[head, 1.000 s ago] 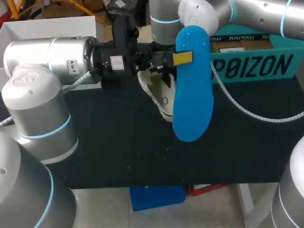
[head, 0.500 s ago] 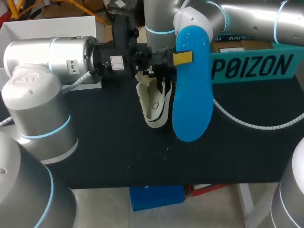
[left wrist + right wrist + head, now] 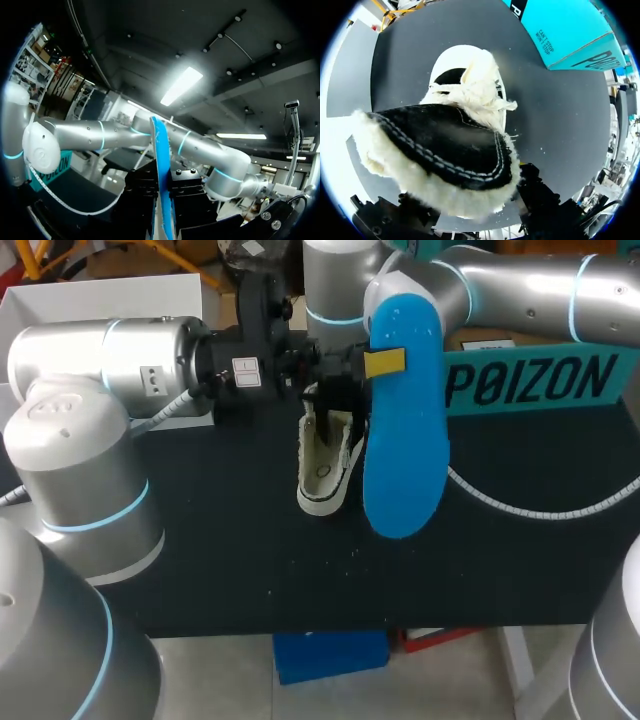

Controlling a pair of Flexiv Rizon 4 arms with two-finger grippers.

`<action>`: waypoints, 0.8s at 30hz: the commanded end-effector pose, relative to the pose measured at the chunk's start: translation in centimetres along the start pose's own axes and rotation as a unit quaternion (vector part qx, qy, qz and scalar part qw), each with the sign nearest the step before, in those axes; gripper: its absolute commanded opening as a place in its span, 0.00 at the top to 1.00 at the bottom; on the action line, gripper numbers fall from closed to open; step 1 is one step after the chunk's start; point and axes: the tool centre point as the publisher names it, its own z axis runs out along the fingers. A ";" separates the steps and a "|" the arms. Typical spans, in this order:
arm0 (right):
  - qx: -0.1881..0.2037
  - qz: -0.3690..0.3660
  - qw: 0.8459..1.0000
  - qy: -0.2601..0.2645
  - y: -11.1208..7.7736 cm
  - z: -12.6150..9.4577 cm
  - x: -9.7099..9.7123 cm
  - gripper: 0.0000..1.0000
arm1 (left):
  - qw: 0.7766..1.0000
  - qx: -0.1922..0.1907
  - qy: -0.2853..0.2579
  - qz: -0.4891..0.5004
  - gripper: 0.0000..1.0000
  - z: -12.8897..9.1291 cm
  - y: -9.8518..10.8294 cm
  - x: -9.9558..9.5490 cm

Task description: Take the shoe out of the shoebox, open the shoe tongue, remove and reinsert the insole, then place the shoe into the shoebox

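One shoe (image 3: 325,460), out of the shoebox (image 3: 530,380), over the middle of the table (image 3: 250,540). Its long axis runs rear to front, toe toward the front edge. The fleece-lined tongue end is up at the right gripper (image 3: 335,398), which is clamped on it. Toe on table or not: cannot tell. One blue insole (image 3: 405,440) is held in the air well above the shoe, parallel, covering its shoebox-side edge; left gripper (image 3: 380,362) pinched on its upper part. One teal shoebox, right rear.

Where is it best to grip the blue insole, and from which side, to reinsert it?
Probably near its upper end, across the flat faces, from the left, as the left hand does: the insole hangs thin and upright, lower end free well above the shoe.
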 end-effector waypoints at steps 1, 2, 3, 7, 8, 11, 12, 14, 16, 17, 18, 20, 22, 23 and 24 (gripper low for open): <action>-0.008 -0.009 0.999 0.037 -0.8 -2.8 -1.8 0.00 | 1.000 0.000 -0.002 0.000 1.00 0.2 0.1 0.0; -0.009 -0.013 0.999 0.043 -0.9 -3.3 -1.9 0.00 | 1.000 0.000 -0.002 0.000 1.00 0.2 0.1 0.0; -0.009 -0.015 0.999 0.050 -1.0 -3.9 -2.0 0.00 | 1.000 0.000 -0.002 0.000 1.00 0.2 0.1 0.0; 0.039 -0.055 0.981 0.183 -1.3 -5.8 -1.9 0.00 | 1.000 0.000 -0.002 0.000 1.00 0.2 0.1 0.0; 0.052 -0.104 0.968 0.223 -1.6 -6.5 -1.5 0.00 | 1.000 0.000 -0.002 0.000 1.00 0.2 0.1 0.0; 0.049 -0.142 0.959 0.241 -2.1 -7.2 -1.2 0.00 | 1.000 0.000 -0.002 0.000 1.00 0.2 0.1 0.0; 0.049 -0.142 0.959 0.241 -2.1 -7.2 -1.2 0.00 | 1.000 0.000 -0.002 0.000 1.00 0.2 0.1 0.0; 0.049 -0.142 0.959 0.241 -2.1 -7.2 -1.2 0.00 | 1.000 0.000 -0.002 0.000 1.00 0.2 0.1 0.0; 0.049 -0.142 0.959 0.241 -2.1 -7.2 -1.2 0.00 | 1.000 0.000 -0.002 0.000 1.00 0.2 0.1 0.0; 0.049 -0.142 0.959 0.241 -2.1 -7.2 -1.2 0.00 | 1.000 0.000 -0.002 0.000 1.00 0.2 0.1 0.0; 0.049 -0.142 0.959 0.241 -2.1 -7.2 -1.2 0.00 | 1.000 0.000 -0.002 0.000 1.00 0.2 0.1 0.0; 0.049 -0.142 0.959 0.241 -2.1 -7.2 -1.2 0.00 | 1.000 0.000 -0.002 0.000 1.00 0.2 0.1 0.0; 0.056 -0.134 0.954 0.260 -2.1 -7.3 -1.8 0.00 | 1.000 0.000 -0.002 0.000 1.00 0.2 0.1 0.0; 0.061 -0.125 0.948 0.285 -2.2 -7.6 -2.6 0.00 | 1.000 0.000 -0.002 0.000 1.00 0.2 0.1 0.0; 0.068 -0.115 0.937 0.324 -2.3 -8.1 -3.2 0.00 | 1.000 0.000 -0.002 0.000 1.00 0.2 0.1 0.0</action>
